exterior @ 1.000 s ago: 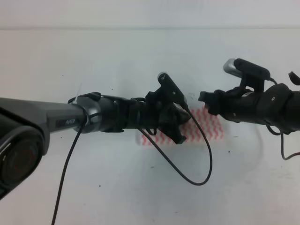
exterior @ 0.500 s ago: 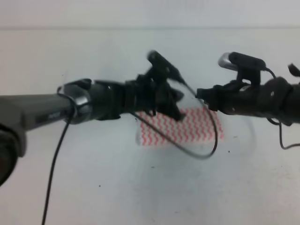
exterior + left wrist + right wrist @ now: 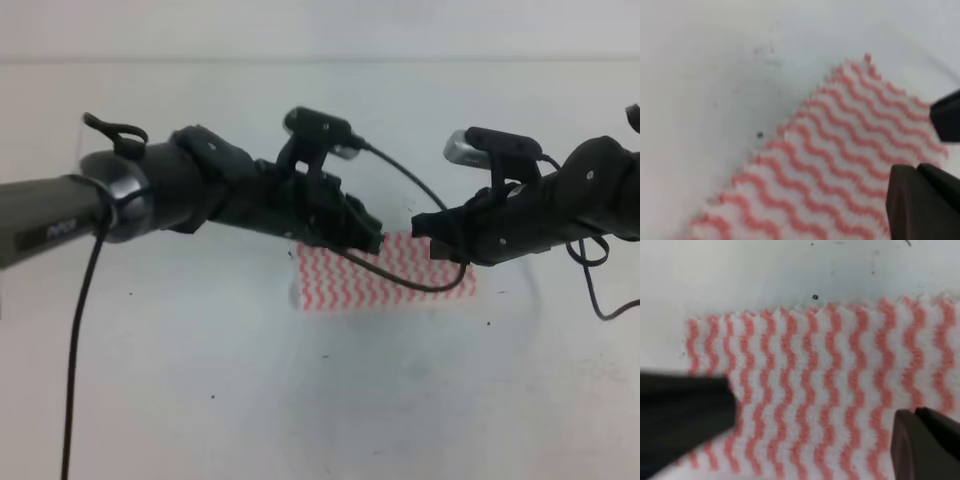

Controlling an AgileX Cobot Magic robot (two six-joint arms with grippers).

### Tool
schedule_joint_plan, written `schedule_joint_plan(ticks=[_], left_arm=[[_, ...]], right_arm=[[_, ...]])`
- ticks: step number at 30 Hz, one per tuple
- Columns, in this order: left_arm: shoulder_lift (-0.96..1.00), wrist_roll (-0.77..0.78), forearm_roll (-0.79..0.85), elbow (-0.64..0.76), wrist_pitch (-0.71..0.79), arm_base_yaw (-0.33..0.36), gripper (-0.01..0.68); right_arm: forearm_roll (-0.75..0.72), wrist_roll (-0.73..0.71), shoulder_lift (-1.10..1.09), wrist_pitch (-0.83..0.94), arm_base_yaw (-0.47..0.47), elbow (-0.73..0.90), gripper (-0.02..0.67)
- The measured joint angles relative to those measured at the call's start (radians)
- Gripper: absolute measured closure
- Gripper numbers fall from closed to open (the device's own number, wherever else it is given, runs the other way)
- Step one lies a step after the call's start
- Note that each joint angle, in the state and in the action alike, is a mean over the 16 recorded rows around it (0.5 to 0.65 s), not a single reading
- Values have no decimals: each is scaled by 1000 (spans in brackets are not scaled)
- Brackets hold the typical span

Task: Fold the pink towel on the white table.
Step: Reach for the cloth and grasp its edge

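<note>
The pink towel (image 3: 385, 275) lies flat on the white table (image 3: 200, 390) as a narrow strip, white with pink-red wavy stripes. My left gripper (image 3: 368, 238) hovers over the strip's upper left part. In the left wrist view the towel (image 3: 830, 165) lies under the gripper (image 3: 935, 155), which is open and holds nothing. My right gripper (image 3: 432, 238) hovers over the strip's upper right part. In the right wrist view its fingers (image 3: 685, 415) stand wide apart above the towel (image 3: 825, 390), and the gripper (image 3: 805, 435) holds nothing.
A black cable (image 3: 420, 285) from the left wrist camera loops low across the towel. Both arms reach in from the sides and nearly meet above the towel. Tiny dark specks (image 3: 489, 322) dot the table.
The left gripper has risen off the towel and drawn back up and left, uncovering the strip's left part. The right gripper has moved slightly left and down. The towel has stayed in place.
</note>
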Motion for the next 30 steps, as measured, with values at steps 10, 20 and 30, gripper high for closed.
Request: schedule_joint_plan(ticks=[10,20,30], left_arm=[[47,-95,132,0,54,4,678],[54,-128,207,0,57,4,678],[12,-146,244,-1,92,8,678]], right_arm=[[-11,3,7,51,-1,0,666],[-17,5,54,72,-2,0,666],[-16,6,65,84,-2,-2,666]])
